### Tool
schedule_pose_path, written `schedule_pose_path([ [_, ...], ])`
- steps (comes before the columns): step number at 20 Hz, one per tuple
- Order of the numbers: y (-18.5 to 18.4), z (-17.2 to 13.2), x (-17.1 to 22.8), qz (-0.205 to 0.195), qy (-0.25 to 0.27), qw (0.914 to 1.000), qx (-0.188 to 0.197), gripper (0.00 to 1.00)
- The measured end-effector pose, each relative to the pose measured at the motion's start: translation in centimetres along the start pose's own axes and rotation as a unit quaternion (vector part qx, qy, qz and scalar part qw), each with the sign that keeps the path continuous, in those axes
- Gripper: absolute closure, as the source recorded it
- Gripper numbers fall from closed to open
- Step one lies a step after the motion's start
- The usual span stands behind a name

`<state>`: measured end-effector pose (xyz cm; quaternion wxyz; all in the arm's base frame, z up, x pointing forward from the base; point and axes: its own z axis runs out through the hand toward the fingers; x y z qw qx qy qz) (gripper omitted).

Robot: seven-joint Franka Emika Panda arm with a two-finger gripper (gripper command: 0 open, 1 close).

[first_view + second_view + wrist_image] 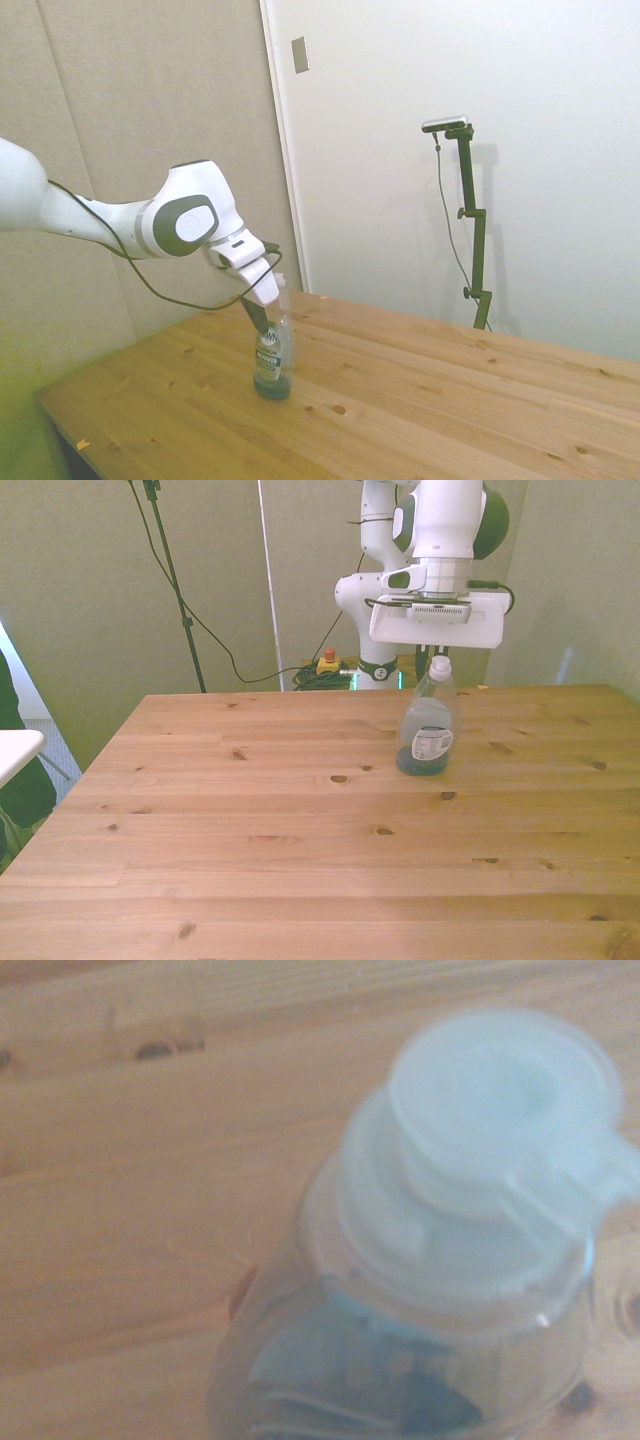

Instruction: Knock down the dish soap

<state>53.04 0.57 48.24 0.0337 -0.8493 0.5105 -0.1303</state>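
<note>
The dish soap [272,352] is a clear bottle with a white cap and a little blue-green liquid at its base. It stands on the wooden table [450,400], leaning slightly away from the arm. My gripper [257,314] is tilted, nearly closed, and pressed against the bottle's neck from behind. In the front view the dish soap [428,726] leans a little to that view's right, and the gripper [431,652] sits just behind its cap. The wrist view looks down on the blurred white cap [500,1110] from very close.
The bottle stands near the table's far edge [300,694] in the front view. Wide bare wood [250,830] lies in front of it. Behind the table, cables and a yellow box with a red button [328,663] lie by the arm's base. A white surface [15,746] pokes in at the left.
</note>
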Motion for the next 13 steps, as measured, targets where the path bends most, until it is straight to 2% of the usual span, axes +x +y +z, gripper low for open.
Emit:
schedule_pose_path([
  [13,-10.3,2.3,7.4,0.076,0.021,0.9961,0.038,1.00],
])
